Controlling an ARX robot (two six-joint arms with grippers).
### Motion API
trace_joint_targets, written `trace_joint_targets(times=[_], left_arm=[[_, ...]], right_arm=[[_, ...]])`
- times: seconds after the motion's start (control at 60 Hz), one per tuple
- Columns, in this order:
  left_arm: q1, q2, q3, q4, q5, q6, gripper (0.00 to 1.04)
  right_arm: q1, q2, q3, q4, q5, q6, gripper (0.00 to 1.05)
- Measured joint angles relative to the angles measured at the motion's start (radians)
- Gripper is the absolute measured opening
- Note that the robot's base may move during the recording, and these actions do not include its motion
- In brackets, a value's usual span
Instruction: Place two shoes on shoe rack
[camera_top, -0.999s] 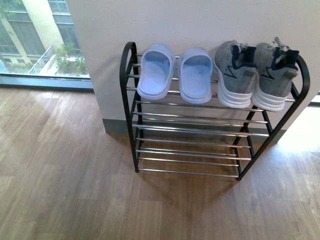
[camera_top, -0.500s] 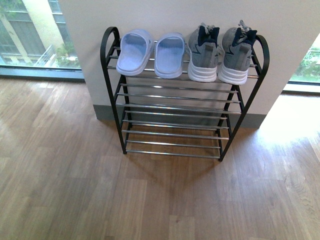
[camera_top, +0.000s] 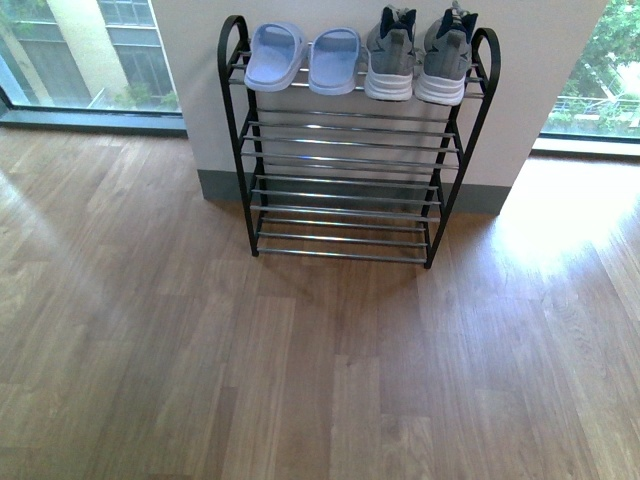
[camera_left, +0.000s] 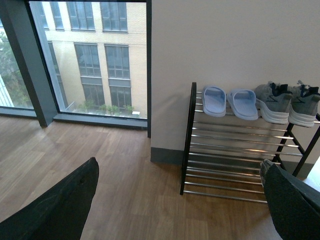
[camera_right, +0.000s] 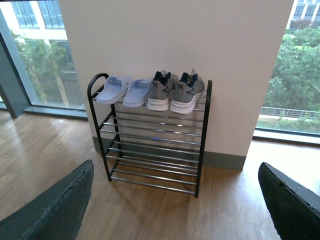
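A: What has been altered over the last second?

B: The shoe rack (camera_top: 350, 150) is now seen smaller and farther off than in the two earlier front views, with far more bare wooden floor (camera_top: 300, 380) shown in front of it. The robot is judged to have been backed away. Nothing on the rack appears to have been shifted.

A: And what is implied for the task?

B: Both grey shoes (camera_top: 420, 55) are seated on the top tier, at its right end, touching side by side, just right of a pair of light blue slippers (camera_top: 300, 55). The placing is judged complete, with only the retreat left.

A: How are the shoes pointed?

B: Their long axes are laid front to back across the chrome rods. The white-soled heels are turned toward the near side, the navy-lined openings above them, the toes set toward the far wall (camera_top: 350, 10).

A: What is held by the grippers?

B: Nothing. In each wrist view, the left gripper (camera_left: 180, 200) and the right gripper (camera_right: 175, 200) are seen with fingers spread wide apart and only floor and rack between them.
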Motion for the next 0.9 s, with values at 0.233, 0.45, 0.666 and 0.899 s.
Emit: trace_joint_targets(times=[0.233, 0.45, 0.666, 0.899], left_arm=[[0.0, 0.0, 0.0, 0.0, 0.0, 0.0, 0.95], [0.0, 0.0, 0.0, 0.0, 0.0, 0.0, 0.95], [0.0, 0.0, 0.0, 0.0, 0.0, 0.001, 0.95], [0.0, 0.0, 0.0, 0.0, 0.0, 0.002, 0.95]], right_arm=[[0.0, -0.001, 0.0, 0.0, 0.0, 0.0, 0.95], [0.0, 0.0, 0.0, 0.0, 0.0, 0.0, 0.95], [0.0, 0.0, 0.0, 0.0, 0.0, 0.0, 0.95], [0.0, 0.0, 0.0, 0.0, 0.0, 0.0, 0.95]])
